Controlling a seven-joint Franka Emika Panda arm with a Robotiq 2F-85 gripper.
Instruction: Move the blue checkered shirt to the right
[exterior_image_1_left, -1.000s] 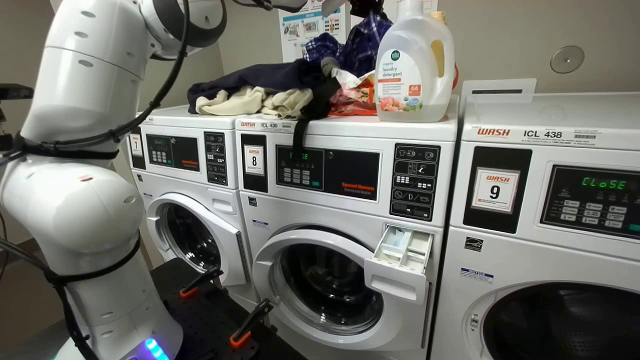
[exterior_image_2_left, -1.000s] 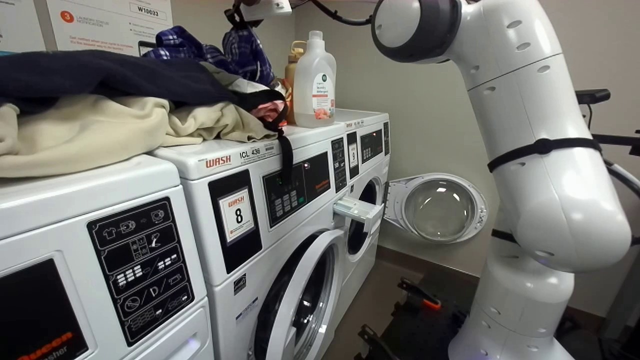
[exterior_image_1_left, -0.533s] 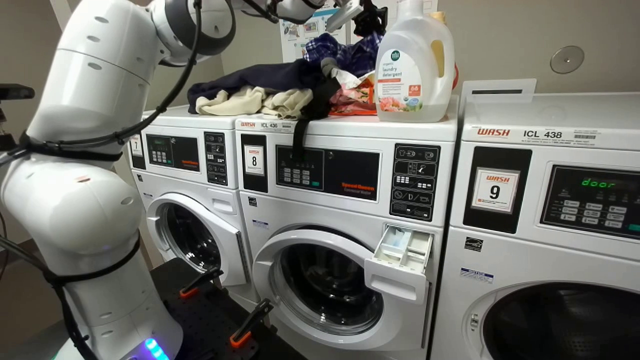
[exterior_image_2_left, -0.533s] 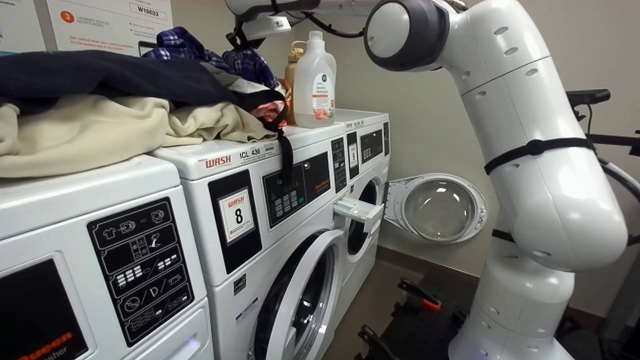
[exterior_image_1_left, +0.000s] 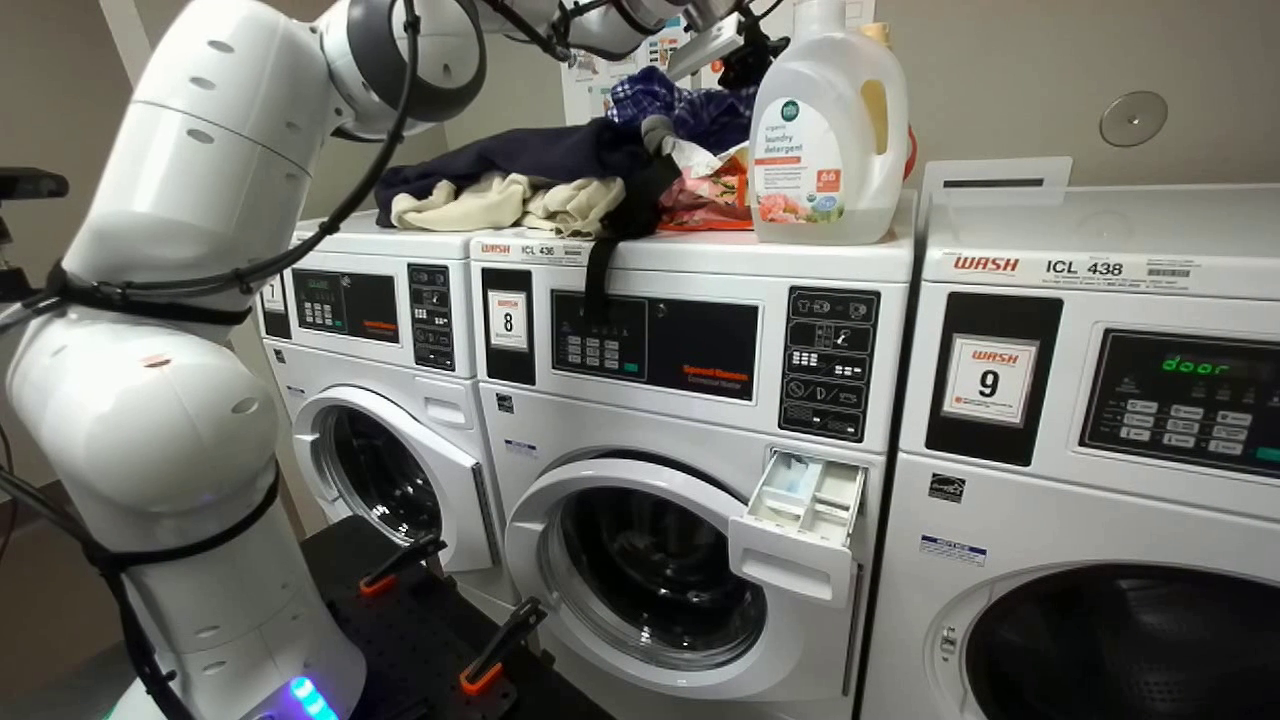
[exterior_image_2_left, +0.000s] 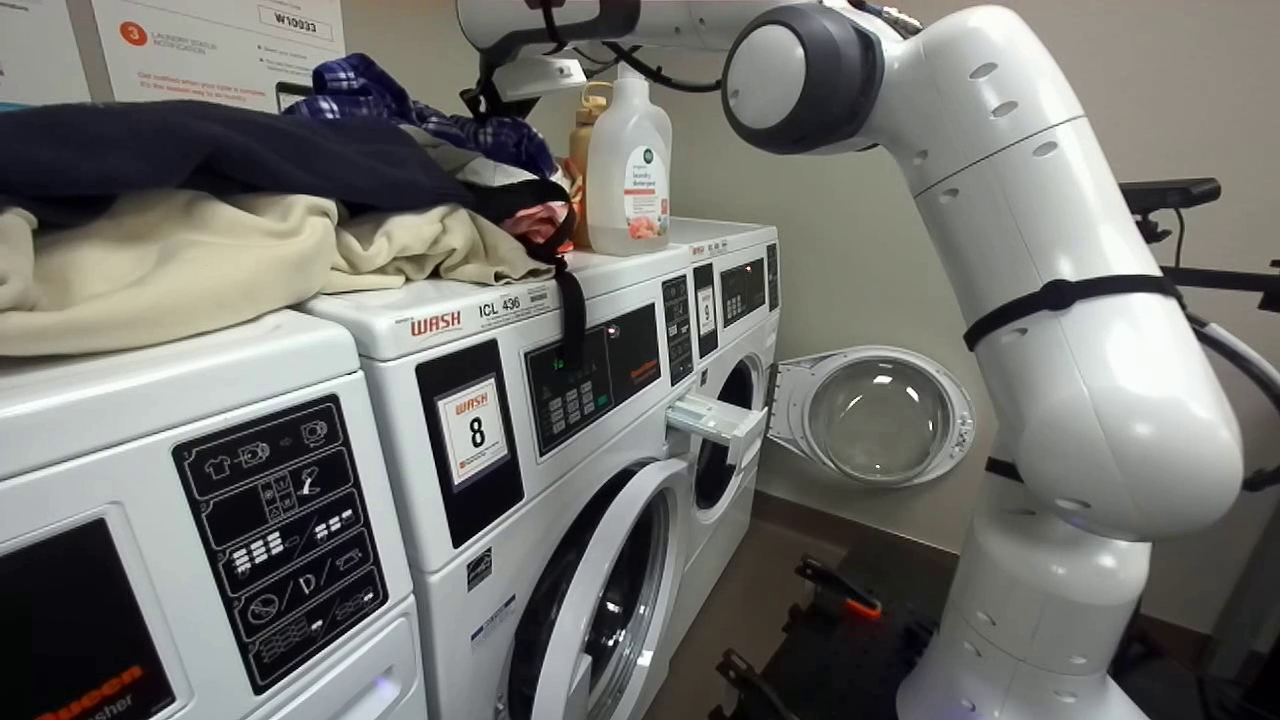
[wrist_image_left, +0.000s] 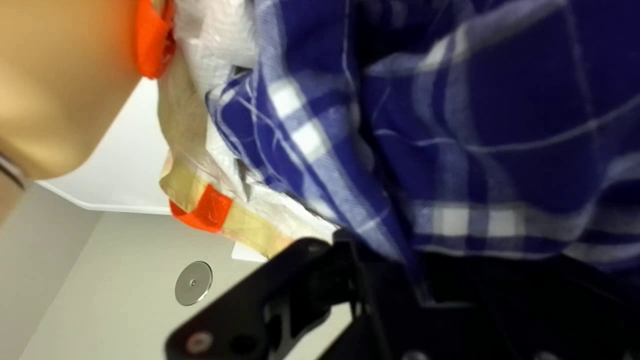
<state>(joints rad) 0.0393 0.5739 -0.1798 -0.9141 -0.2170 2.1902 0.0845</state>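
The white robot arm rises from eight o'clock in an exterior view, bends near eleven and stretches across to twelve. At the two o'clock edge of the laundry pile, the blue checkered shirt sits bunched, its cloth being released by the downward-angled gripper. A detergent bottle stands near one.
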